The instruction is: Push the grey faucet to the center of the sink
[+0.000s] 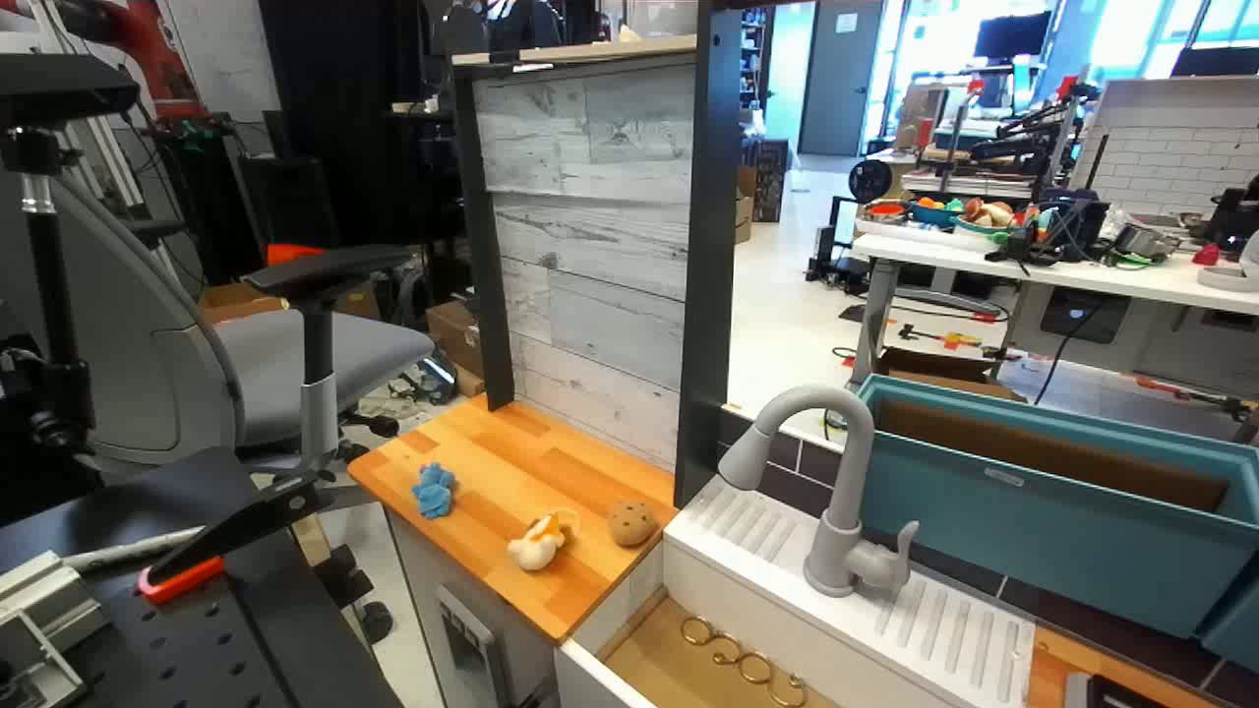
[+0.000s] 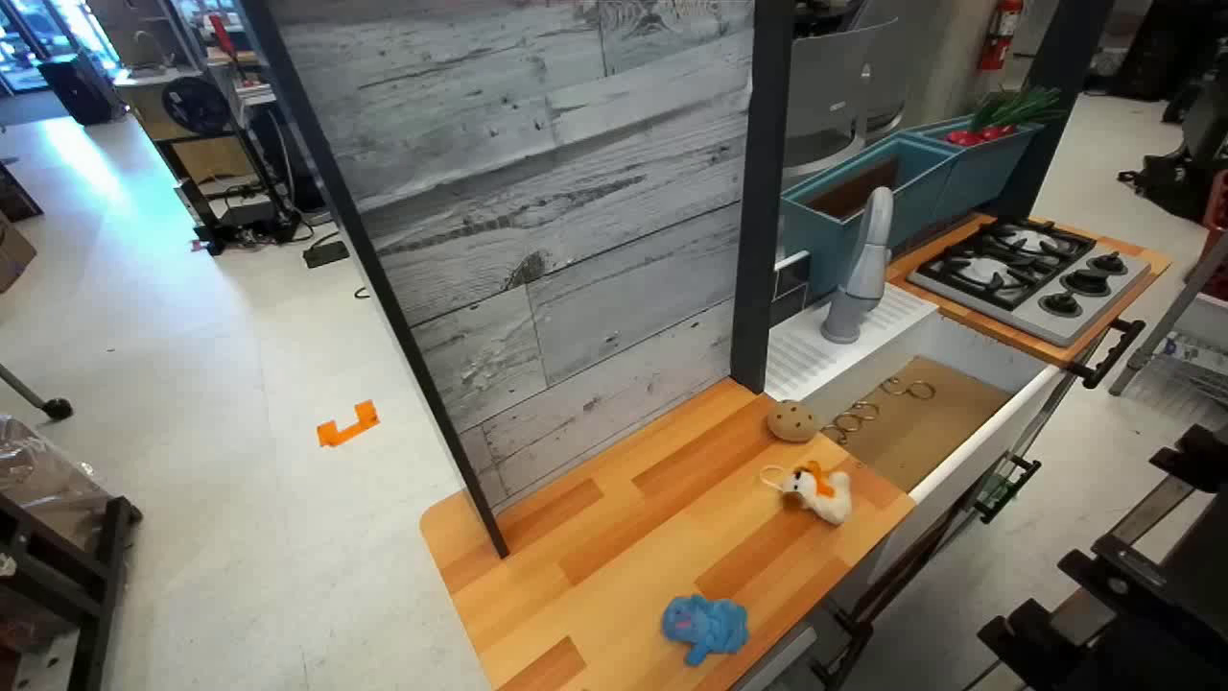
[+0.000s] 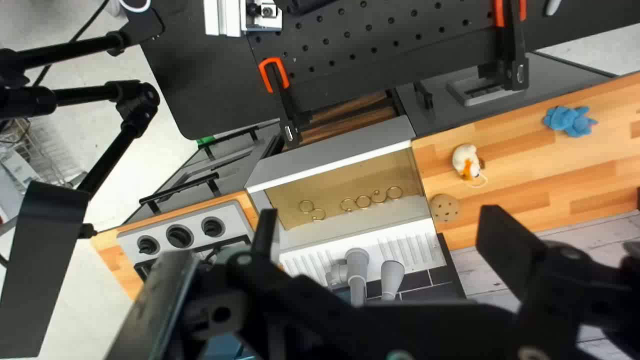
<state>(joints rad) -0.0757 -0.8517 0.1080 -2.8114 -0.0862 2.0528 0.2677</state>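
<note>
The grey faucet (image 1: 844, 511) stands upright on the white ribbed ledge behind the sink. In an exterior view its arched spout points left, toward the wooden counter. It also shows in the other exterior picture (image 2: 868, 274) and in the wrist view (image 3: 357, 262), where its arch is partly hidden by the gripper. The sink is a white basin with a brown bottom and gold rings; its front rim shows in an exterior view (image 2: 988, 422) and in the wrist view (image 3: 330, 170). My gripper (image 3: 380, 209) is wide open and empty, above the scene and apart from the faucet.
A wooden counter (image 2: 595, 585) beside the sink bears a blue plush toy (image 2: 705, 626), a white-orange toy (image 2: 825, 494) and a cookie (image 2: 791, 420). Teal planter boxes (image 1: 1023, 531) stand behind the faucet. A stove (image 2: 1036, 274) and a grey wood-look panel (image 1: 600, 265) flank the sink.
</note>
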